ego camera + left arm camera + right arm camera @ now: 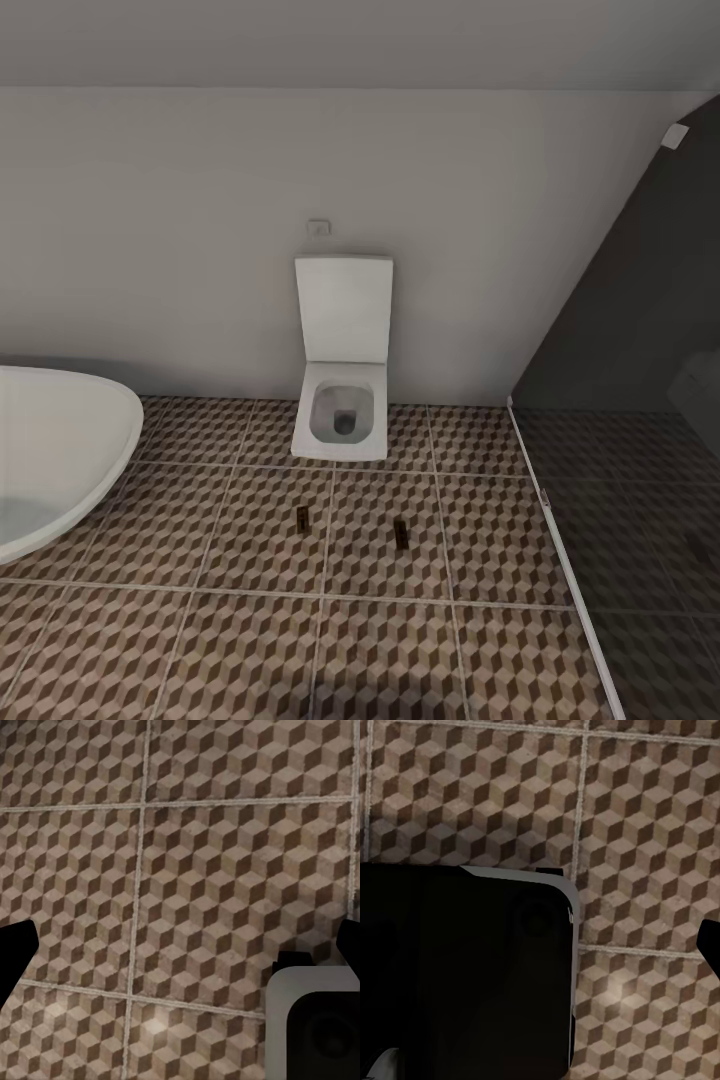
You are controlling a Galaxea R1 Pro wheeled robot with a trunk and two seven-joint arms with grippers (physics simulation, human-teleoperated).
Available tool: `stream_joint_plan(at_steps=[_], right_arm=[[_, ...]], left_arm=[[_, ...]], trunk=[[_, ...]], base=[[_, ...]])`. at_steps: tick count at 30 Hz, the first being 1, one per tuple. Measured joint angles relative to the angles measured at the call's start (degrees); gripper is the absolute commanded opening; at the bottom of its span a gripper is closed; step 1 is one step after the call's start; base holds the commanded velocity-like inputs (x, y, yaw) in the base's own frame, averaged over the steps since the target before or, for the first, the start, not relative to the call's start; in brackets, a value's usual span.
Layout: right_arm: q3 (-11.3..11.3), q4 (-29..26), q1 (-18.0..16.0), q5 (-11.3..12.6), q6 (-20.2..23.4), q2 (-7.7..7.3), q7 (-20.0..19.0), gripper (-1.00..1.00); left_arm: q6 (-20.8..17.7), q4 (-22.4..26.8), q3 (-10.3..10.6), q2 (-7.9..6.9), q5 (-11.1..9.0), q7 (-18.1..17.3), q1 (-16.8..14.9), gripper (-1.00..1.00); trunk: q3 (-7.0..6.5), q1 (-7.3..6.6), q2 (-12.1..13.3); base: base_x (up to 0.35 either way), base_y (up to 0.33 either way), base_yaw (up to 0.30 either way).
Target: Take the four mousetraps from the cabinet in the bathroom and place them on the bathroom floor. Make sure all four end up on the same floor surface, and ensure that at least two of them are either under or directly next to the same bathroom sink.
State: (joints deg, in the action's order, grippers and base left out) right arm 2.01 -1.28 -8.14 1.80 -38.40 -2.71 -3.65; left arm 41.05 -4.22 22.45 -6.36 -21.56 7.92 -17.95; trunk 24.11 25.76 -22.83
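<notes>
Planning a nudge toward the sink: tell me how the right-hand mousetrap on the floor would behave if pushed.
The right-hand mousetrap lies flat on the bathroom floor, so it should slide, not roll. It looks small and thin, probably light. Grout lines might snag it.

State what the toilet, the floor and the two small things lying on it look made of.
Toilet: glossy white, probably ceramic.
Bathroom floor: matte tiles printed with brown-beige cubes, pale grout lines.
Mousetraps: small dark slabs; too small to tell the material.
</notes>
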Motion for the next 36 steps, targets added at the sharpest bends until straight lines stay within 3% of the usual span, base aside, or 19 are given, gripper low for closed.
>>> stream_joint_plan(at_steps=[36], right_arm=[[0.0,0.0,0.0,0.0,0.0,0.00,0.0,1.00]], left_arm=[[0.0,0.0,0.0,0.00,0.0,0.0,0.0,1.00]], trunk=[[0.00,0.00,0.0]], base=[[0.000,0.000,0.000]])
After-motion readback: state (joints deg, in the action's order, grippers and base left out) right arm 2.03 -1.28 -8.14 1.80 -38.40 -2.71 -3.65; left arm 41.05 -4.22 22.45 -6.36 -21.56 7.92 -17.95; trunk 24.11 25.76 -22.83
